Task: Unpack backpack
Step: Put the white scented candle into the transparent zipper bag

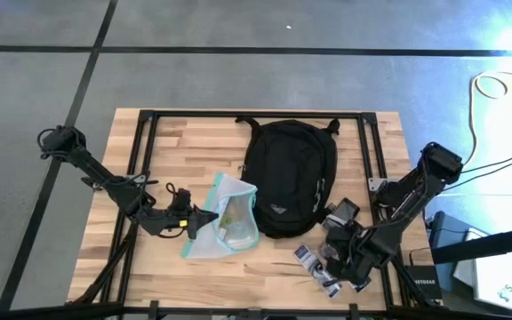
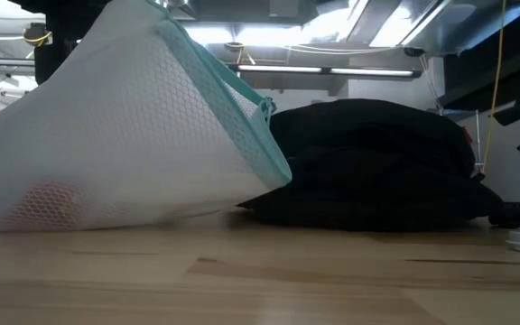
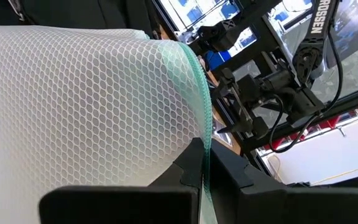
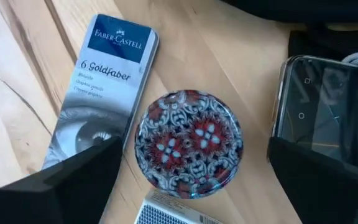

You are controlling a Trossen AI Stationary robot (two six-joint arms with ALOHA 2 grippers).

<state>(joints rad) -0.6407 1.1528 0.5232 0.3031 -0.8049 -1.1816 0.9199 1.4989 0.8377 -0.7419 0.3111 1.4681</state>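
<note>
- The left pincer point(image 1: 204, 216) is pinched tight on the teal edge of a see-through mesh pouch point(image 1: 225, 218), lifting one side.
- The right pincer point(image 4: 191, 168) is wide apart above a round patterned glass disc point(image 4: 188, 144).
- A pencil tin point(image 4: 101, 87) and a phone point(image 4: 319, 109) lie beside the disc.
- The backpack point(image 1: 290, 174) lies flat in the middle of the wooden desk point(image 1: 176, 142).
- Grey floor point(image 1: 238, 80) is around the desk.

1. The backpack point(image 1: 289, 178) is black fabric, a rounded oval, with a small pale logo near its lower end.
2. It lies flat on the wooden surface point(image 1: 194, 142), in the middle toward the far edge, straps at the far end.
3. In the low view it is a low dark mound point(image 2: 377, 162).
</note>
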